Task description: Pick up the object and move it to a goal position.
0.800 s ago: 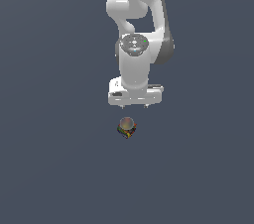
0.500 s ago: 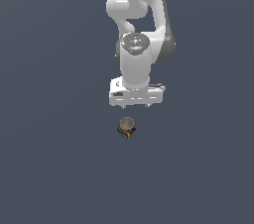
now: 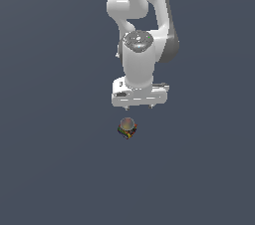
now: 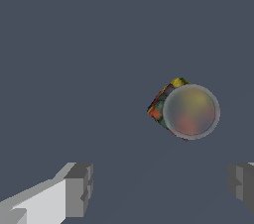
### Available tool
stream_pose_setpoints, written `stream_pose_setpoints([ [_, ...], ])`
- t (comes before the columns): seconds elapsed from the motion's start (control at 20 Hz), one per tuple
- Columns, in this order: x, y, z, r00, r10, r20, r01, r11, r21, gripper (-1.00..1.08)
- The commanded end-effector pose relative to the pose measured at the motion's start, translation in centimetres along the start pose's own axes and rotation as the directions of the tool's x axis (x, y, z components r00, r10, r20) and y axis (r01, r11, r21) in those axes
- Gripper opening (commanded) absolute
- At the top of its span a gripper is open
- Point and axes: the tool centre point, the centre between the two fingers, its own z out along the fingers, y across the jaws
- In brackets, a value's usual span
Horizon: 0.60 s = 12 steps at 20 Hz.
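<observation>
Your object (image 3: 127, 128) is a tiny square-cornered block with a frosted, see-through round top and dark sides flecked with yellow, red, green and blue; it sits on the plain grey floor (image 3: 55, 159), with nothing touching it. In the wrist view you see the block (image 4: 184, 109) from above, its round top facing the camera and a strip of the colours showing at one side. Your gripper (image 3: 139, 105) hangs above it on the white arm (image 3: 144, 30), apart from the block. The two grey fingertips (image 4: 78, 189) stand spread wide, well to either side, and the block lies ahead of the gap between them rather than inside it, closer to one finger's line than the other.
</observation>
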Motion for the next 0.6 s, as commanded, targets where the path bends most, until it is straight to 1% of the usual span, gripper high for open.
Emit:
stream_pose_setpoints([
  [0.0,0.1,0.1,0.1,1.000,0.013,0.000,-0.013,1.000,-0.001,1.00],
  [0.3,0.4,0.7,0.7,0.996,0.085,-0.001,-0.085,0.996,-0.007,1.00],
  [0.55,0.9,1.4,1.6,0.983,0.181,-0.003,-0.181,0.983,-0.015,1.00],
])
